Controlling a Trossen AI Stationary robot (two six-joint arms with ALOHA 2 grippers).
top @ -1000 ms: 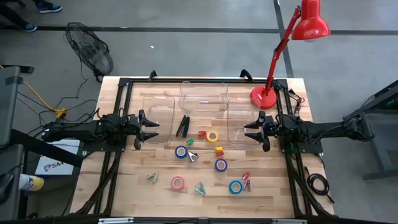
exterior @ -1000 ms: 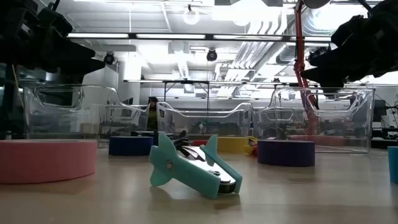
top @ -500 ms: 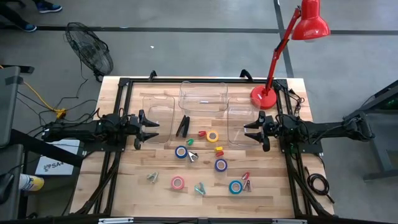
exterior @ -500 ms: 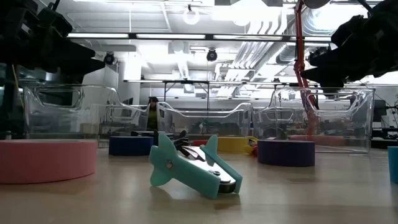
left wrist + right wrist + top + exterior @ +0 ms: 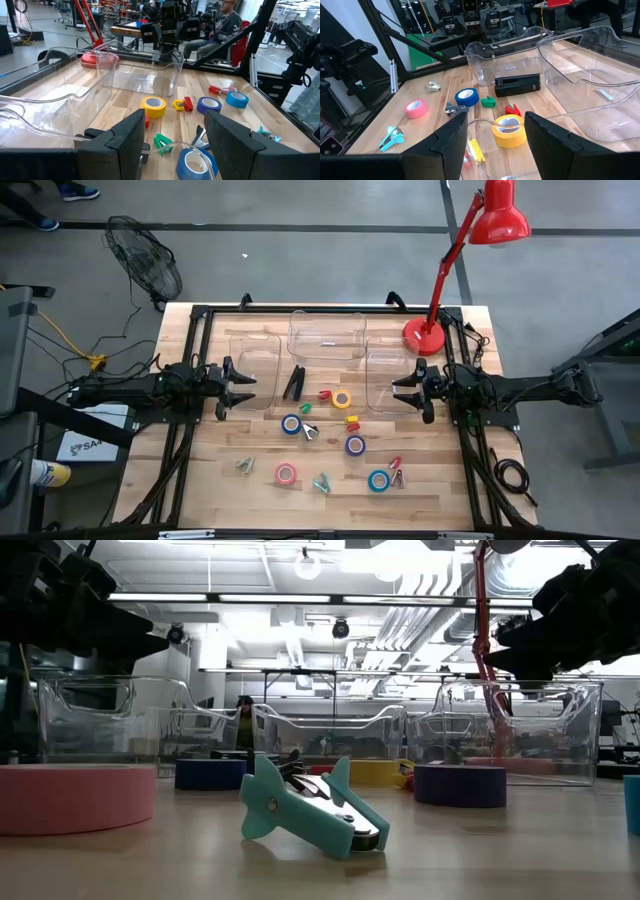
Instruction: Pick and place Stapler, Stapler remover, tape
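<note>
The black stapler (image 5: 293,383) (image 5: 517,84) lies flat on the table between the left and middle clear bins. Yellow (image 5: 342,399), blue (image 5: 291,424), purple (image 5: 355,445), pink (image 5: 286,474) and teal-blue (image 5: 378,480) tape rolls lie flat mid-table. Small staple removers are scattered among them, a teal one (image 5: 310,810) nearest the near edge. My left gripper (image 5: 240,387) (image 5: 172,145) hovers open over the left bin. My right gripper (image 5: 405,392) (image 5: 495,145) hovers open over the right bin. Both point toward the table's middle.
Three clear plastic bins stand along the far half: left (image 5: 253,370), middle (image 5: 327,335), right (image 5: 390,380). A red desk lamp (image 5: 424,336) stands at the far right corner. A black frame (image 5: 190,360) rims the table. A seated person (image 5: 225,20) shows beyond the table.
</note>
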